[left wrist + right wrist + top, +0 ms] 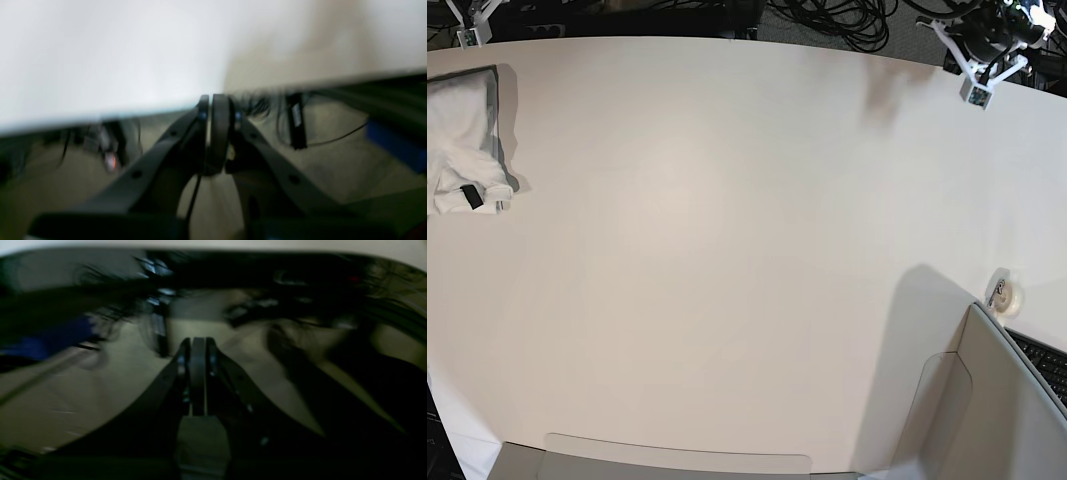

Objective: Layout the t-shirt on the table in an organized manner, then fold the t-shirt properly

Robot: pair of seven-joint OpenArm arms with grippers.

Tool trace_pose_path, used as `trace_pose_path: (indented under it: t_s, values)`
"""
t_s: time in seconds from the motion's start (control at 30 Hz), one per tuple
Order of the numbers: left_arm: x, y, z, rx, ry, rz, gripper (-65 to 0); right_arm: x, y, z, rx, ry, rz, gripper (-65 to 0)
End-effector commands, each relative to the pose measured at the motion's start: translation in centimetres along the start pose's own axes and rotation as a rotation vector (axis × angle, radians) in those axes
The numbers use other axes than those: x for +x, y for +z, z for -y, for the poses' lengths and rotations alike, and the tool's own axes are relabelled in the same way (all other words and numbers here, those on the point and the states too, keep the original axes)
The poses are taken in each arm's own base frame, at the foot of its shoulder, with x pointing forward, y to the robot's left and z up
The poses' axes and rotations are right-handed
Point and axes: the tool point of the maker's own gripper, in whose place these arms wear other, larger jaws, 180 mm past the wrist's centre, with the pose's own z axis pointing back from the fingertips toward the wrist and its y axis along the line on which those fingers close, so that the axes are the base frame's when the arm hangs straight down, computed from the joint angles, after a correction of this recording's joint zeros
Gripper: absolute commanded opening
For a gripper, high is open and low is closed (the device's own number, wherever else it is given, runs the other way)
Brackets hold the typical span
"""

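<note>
The table (727, 250) is the largest thing in view: a broad, matte white top with a curved near edge and a smooth, even surface. At its far left edge lies the t-shirt (462, 145), a soft white cloth bunched into a rumpled heap, partly on a grey sheet (493, 110), with a small black tag (471, 196) at its lower end; no print or lettering can be read on it. A grey panel (997, 400) with rounded corners stands at the lower right, a dark keyboard (1042, 362) beside it, and a small roll of tape (1002, 293) rests on the table near it.

The left gripper (217, 100) hangs just off the table's edge over the floor, its dark plastic jaws pressed together on nothing. The right gripper (198, 340), equally dark and blurred, is also closed and empty, above the floor and cables.
</note>
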Motion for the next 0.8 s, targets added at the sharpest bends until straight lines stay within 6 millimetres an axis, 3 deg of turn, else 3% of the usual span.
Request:
trace_pose_path:
  t_s: [0.0, 0.1, 0.17, 0.27, 0.43, 0.6, 0.77]
  values:
    - [-1.2, 0.8, -0.4, 0.022, 0.033, -0.010, -65.0, 0.1, -0.3, -0.6, 0.005, 0.032, -0.005, -65.0]
    - [-4.3, 1.8, -1.2, 0.066, 0.121, -0.069, -65.0, -0.5, -1.9, -2.5, 0.001, 0.125, -0.038, -65.0]
    - [-6.2, 1.4, -0.8, 0.044, 0.155, -0.121, -65.0, -0.9, -3.2, -3.6, -0.011, 0.208, -0.074, -65.0]
    - [-9.6, -0.5, 0.5, -0.040, 0.266, -0.187, -65.0, -2.9, -6.6, -5.3, 0.004, 0.267, -0.154, -65.0]
    - [-16.7, -4.8, 4.8, -0.224, 0.578, -0.270, -65.0, -8.7, -13.3, -7.9, 0.096, 0.326, -0.303, -65.0]
    - [-19.5, -9.9, 9.2, -0.323, 0.891, -0.234, -65.0, -13.3, -18.7, -7.2, 0.135, 0.246, -0.415, -65.0]
    - [-18.4, -14.0, 12.2, -0.361, 1.083, -0.153, -65.0, -15.4, -23.1, -7.2, 0.160, 0.096, -0.440, -65.0]
